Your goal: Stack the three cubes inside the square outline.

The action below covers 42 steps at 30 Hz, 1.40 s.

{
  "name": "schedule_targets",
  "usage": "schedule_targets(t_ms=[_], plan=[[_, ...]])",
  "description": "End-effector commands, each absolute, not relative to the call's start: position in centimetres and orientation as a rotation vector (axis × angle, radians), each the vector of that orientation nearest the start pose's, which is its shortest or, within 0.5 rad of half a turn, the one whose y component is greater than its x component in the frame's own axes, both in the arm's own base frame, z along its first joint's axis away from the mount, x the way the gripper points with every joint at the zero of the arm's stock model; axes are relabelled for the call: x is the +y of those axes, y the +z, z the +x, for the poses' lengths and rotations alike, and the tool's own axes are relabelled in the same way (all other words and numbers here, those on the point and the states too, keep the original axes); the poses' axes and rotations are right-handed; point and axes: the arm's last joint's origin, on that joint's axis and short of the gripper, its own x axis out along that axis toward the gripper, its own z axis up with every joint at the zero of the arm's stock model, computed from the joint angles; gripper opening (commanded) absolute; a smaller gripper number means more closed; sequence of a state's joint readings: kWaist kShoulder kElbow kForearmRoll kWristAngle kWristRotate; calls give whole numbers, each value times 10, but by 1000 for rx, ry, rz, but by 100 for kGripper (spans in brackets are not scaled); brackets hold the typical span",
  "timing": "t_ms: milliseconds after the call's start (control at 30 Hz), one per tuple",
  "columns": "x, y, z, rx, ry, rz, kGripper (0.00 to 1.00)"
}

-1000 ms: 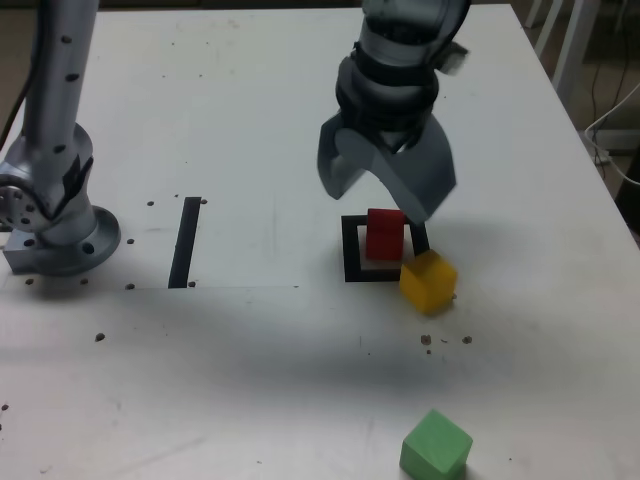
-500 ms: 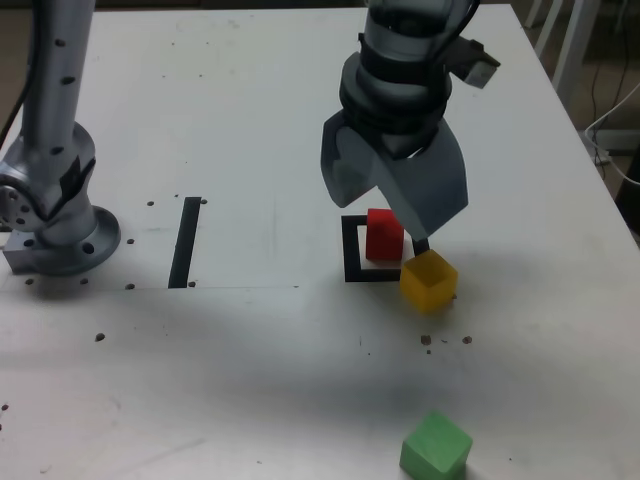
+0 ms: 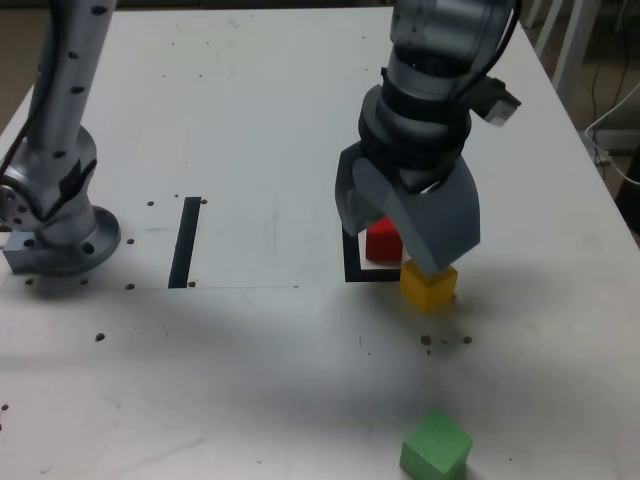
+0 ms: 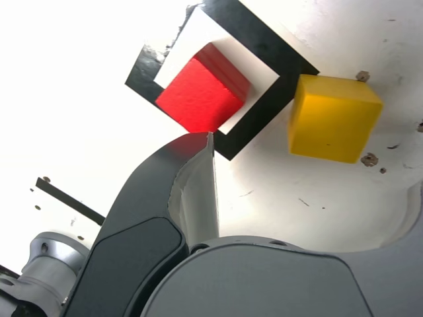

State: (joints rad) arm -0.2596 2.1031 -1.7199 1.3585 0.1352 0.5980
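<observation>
Jaws: as we read them, the gripper (image 3: 408, 240) hangs spread wide, empty, over the yellow cube (image 3: 429, 285).
Yellow cube: just outside the square outline (image 3: 350, 262), beside its corner; we judge it light, rigid, matte; pinch opposite flat faces.
Heading: no long axis; sits turned relative to the outline.
Red cube (image 4: 203, 89): inside the outline.
Green cube (image 3: 436, 448): well apart.
</observation>
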Motion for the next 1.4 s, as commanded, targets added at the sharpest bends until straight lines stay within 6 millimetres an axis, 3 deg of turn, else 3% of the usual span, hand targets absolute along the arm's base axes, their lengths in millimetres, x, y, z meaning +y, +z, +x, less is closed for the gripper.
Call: schedule_targets(t_ms=[0,367,1367], plan=[[-95,256,372,1657,-616,784,98],[-111,245,381,1666,-634,797,98],[-117,224,398,1683,-640,801,93]])
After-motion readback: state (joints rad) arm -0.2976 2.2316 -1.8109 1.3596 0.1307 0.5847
